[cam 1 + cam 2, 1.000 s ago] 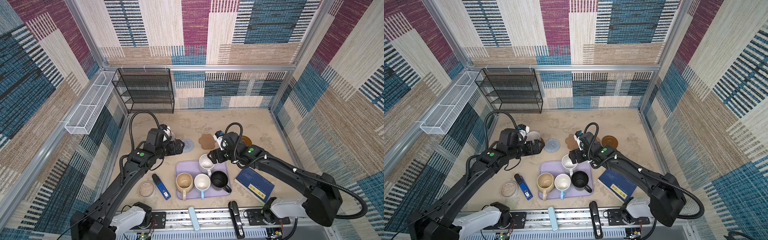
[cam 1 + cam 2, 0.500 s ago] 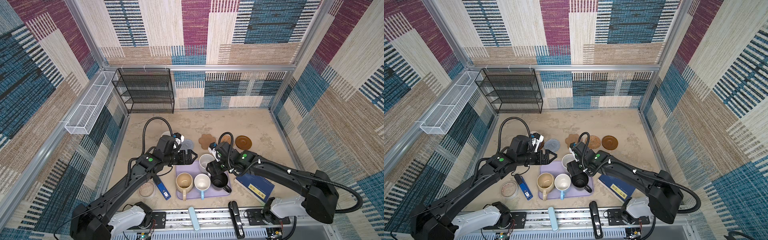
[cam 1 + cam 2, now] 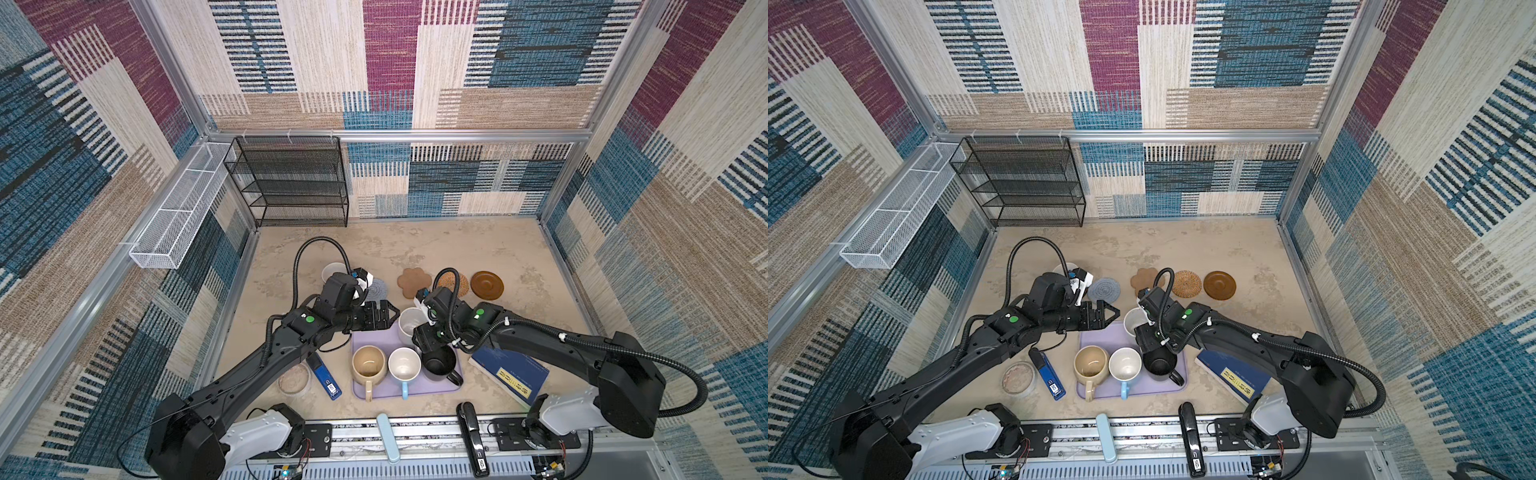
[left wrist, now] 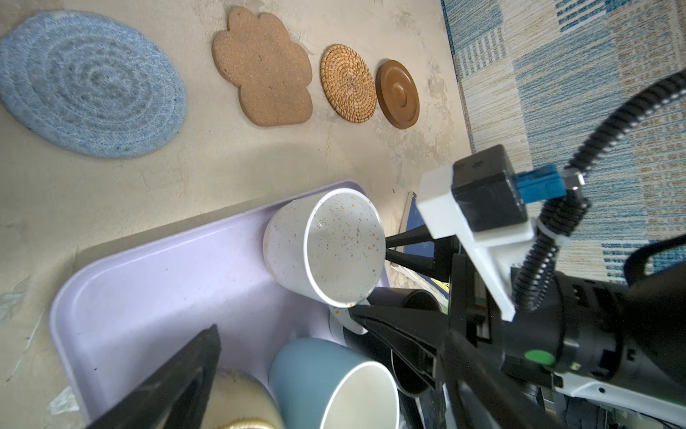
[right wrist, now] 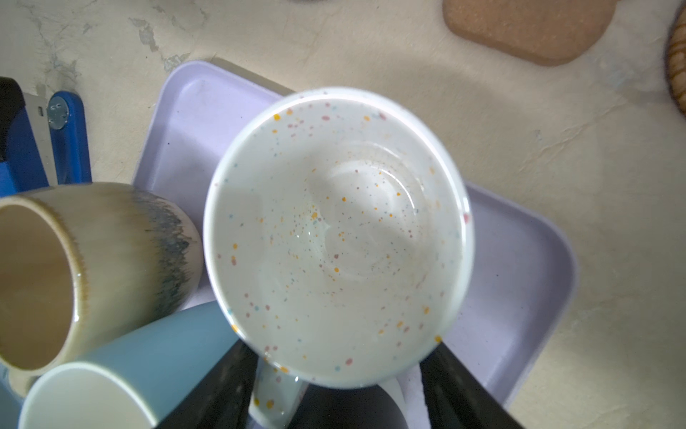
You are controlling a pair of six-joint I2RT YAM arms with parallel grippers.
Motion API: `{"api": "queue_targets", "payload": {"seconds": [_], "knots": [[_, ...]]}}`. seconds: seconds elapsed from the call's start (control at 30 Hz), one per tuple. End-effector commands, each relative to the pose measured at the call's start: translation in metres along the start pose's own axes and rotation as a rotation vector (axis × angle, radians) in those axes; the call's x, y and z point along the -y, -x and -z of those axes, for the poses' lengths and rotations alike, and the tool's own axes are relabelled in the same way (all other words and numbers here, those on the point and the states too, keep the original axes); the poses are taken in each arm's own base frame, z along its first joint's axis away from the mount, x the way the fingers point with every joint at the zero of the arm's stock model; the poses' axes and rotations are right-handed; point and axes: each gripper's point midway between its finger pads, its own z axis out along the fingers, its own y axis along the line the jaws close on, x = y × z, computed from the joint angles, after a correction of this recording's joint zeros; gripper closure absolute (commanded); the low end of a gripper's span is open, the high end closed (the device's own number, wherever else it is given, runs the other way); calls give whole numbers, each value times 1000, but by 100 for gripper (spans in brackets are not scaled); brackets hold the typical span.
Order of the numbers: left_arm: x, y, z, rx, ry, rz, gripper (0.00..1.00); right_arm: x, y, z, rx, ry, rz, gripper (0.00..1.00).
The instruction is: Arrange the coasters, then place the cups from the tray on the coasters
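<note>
On the lavender tray (image 3: pixel 386 395) (image 5: pixel 519 260) stand a white speckled cup (image 3: pixel 409 326) (image 5: pixel 334 237), a beige cup (image 3: pixel 368 363), a light blue cup (image 3: pixel 404 365) and a black cup (image 3: pixel 440 365). My right gripper (image 3: pixel 422 343) (image 5: pixel 339 393) is open, its fingers either side of the white cup's handle (image 5: pixel 276 393). My left gripper (image 3: pixel 384 316) (image 4: pixel 332 334) hangs open over the tray's far left corner. Behind lie the pale blue coaster (image 3: pixel 378 287), the tan flower coaster (image 3: pixel 411 282), the rattan coaster (image 3: pixel 455 283) and a brown coaster (image 3: pixel 487 285). A pale lavender cup (image 3: pixel 333 272) stands half hidden behind my left wrist.
A dark blue book (image 3: pixel 509 372) lies right of the tray. A blue stapler-like thing (image 3: pixel 324 376) and a clear dish (image 3: pixel 294 378) lie to its left. A black wire rack (image 3: pixel 291 183) stands at the back left, and a white wire basket (image 3: pixel 178 212) hangs on the left wall.
My left gripper has swung right, from beside the pale cup to the tray's far corner. My right gripper has come down and nearer, onto the white cup's handle.
</note>
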Motion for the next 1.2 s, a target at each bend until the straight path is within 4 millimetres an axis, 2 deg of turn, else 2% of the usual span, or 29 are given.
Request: {"api": "queue_targets", "payload": {"seconds": [0.0, 0.33, 0.43, 0.73, 1.17], "knots": [[0, 7, -7, 29, -1, 13, 4, 2, 13, -2, 55, -22, -8, 32], [3, 11, -27, 17, -6, 13, 5, 11, 13, -7, 57, -73, -9, 44], [3, 12, -34, 13, -7, 12, 5, 11, 18, -5, 78, -74, -9, 50], [0, 12, -52, -8, -4, 19, 5, 9, 22, -7, 91, -66, 8, 58], [-1, 12, -55, -2, -8, 20, 6, 5, 33, -7, 98, -66, 36, 80]]}}
